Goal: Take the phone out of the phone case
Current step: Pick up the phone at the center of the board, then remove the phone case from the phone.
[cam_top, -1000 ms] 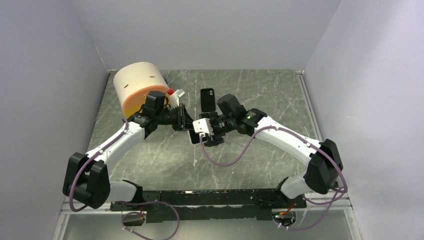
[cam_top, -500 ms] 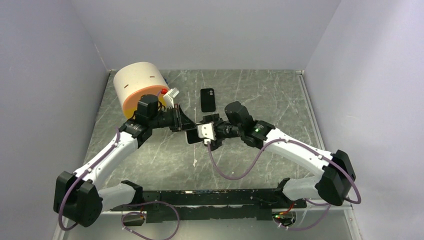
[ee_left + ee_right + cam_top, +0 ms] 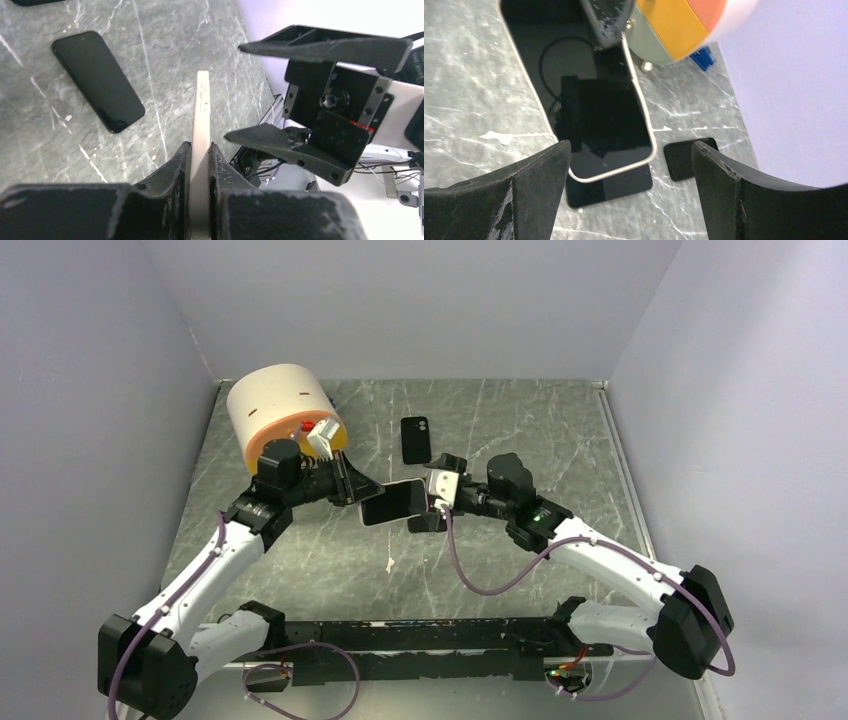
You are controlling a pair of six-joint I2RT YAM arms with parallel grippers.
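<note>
My left gripper (image 3: 352, 490) is shut on one end of the phone (image 3: 392, 502), a dark-screened handset with a pale metal rim, held above the table. In the left wrist view the phone (image 3: 202, 115) stands edge-on between the jaws (image 3: 200, 146). My right gripper (image 3: 430, 504) is open just right of the phone's free end and touches nothing. Its wrist view shows the phone (image 3: 606, 117) ahead of the wide-open gripper (image 3: 630, 145). A black case (image 3: 611, 187) lies flat on the table under the phone, and it also shows in the top view (image 3: 425, 524).
A second black handset-shaped piece with a camera cutout (image 3: 415, 440) lies flat further back; it also shows in the right wrist view (image 3: 686, 159). A cream and orange cylinder (image 3: 277, 410) stands at the back left, behind the left arm. Grey walls close in three sides.
The two grippers were together on the phone. The right gripper has let go, opened and drawn back to the right. The left gripper keeps the phone, now turned flatter.
</note>
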